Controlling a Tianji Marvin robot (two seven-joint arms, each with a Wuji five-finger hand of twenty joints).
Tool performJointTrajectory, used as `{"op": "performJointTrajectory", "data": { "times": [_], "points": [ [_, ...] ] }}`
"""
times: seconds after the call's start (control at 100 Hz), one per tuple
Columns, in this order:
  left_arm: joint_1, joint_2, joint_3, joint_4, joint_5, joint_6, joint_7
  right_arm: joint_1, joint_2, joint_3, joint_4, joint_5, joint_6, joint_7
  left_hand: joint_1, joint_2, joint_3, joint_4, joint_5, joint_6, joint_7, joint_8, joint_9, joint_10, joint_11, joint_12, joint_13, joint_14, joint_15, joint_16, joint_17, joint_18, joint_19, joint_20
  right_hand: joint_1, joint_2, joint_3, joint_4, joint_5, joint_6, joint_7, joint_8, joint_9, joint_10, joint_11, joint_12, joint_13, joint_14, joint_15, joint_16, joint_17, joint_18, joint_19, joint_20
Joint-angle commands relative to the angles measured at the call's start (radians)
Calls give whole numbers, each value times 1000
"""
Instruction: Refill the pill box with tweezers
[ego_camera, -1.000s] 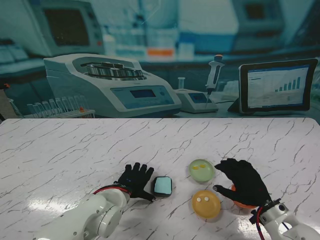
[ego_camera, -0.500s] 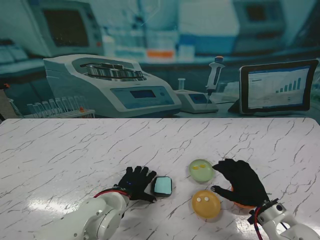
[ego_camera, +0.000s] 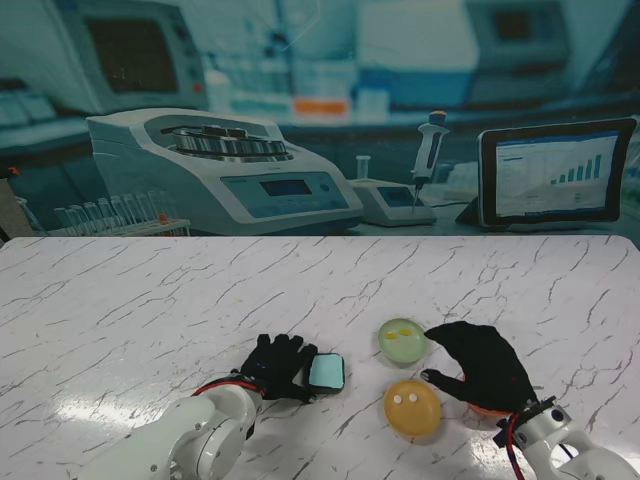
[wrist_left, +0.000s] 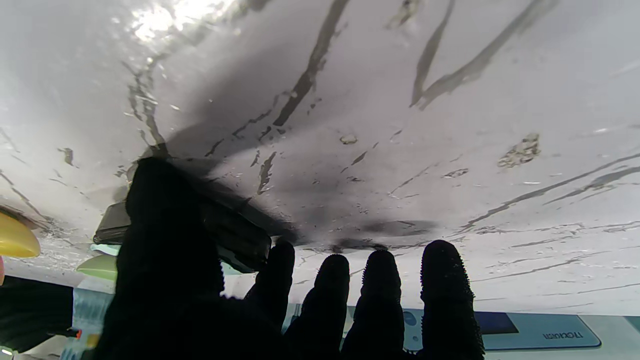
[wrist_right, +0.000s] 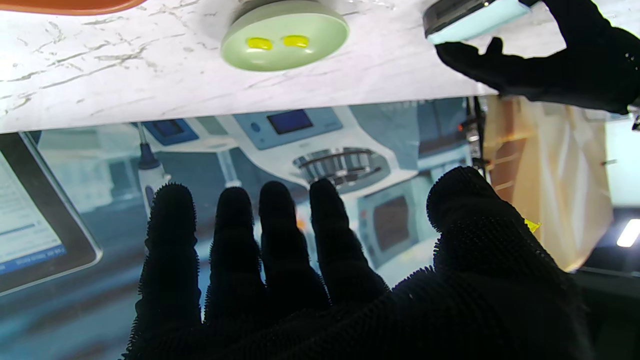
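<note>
Stand view, left hand (ego_camera: 277, 364) fingers open beside pill box (ego_camera: 325, 373), right hand (ego_camera: 484, 365) fingers spread, released.

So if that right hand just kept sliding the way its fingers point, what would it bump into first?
Most likely the green dish holding two yellow pills: the right hand has its fingertips aimed at it, almost at its rim. The hand's height above the table is unclear, so it might pass over it.

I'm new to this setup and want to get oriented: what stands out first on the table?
Two black-gloved hands rest on the white marble table nearest me. The left hand touches a small dark pill box with a pale blue top. The right hand sits, fingers apart, beside a green dish holding two yellow pills and a yellow dish holding two white ones.
</note>
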Motion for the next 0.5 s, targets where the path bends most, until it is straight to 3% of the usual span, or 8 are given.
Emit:
{"op": "performJointTrajectory", "data": {
  "times": [0.0,0.12,0.21,0.28,0.38,0.49],
  "points": [
    [10,-8,7,13,-7,-20,-9,-9,-4,-6,-13,-3,2,-3,94,14,37,36,25,-51,29,38,7,-15,12,11,22,-17,16,12,-14,-10,43,21,12,-1,-10,15,33,6,7,23,22,20,48,53,7,22,105,74,15,-16,70,61],
    [13,-8,6,10,-6,-19,-10,-8,-4,-10,-22,-3,7,1,100,18,33,35,36,-53,34,48,9,-17,17,12,24,-14,19,14,-14,-9,43,21,26,4,-13,16,53,8,19,27,40,19,206,199,-9,34,363,239,53,-83,212,137],
    [14,-8,5,11,-8,-20,-9,-6,-4,-18,-40,-2,21,13,104,18,31,35,39,-50,37,54,9,-19,19,12,25,-15,20,15,-14,-10,46,21,72,28,-23,23,85,7,36,30,74,11,413,348,28,32,586,382,102,-140,382,214],
    [15,-9,5,11,-8,-18,-8,-6,-4,-26,-63,4,40,35,106,20,30,35,42,-49,38,58,11,-20,21,12,27,-20,22,15,-14,-10,46,21,138,65,-34,42,116,9,52,30,137,-19,591,451,108,-4,739,463,154,-177,552,285],
    [16,-10,4,13,-11,-18,-1,-1,-4,-47,-91,18,75,66,109,21,29,35,46,-48,40,61,14,-21,24,13,29,-21,24,16,-14,-10,50,22,232,129,-65,93,158,21,77,21,229,-48,803,532,217,-55,928,517,224,-226,763,350],
    [17,-10,3,15,-15,-20,2,14,-4,-79,-113,40,114,103,113,21,29,34,51,-46,42,65,16,-22,26,13,31,-21,28,19,-15,-10,52,22,247,169,-61,136,201,49,122,22,328,-84,984,575,344,-105,1078,530,319,-277,955,380]
  ]
}}
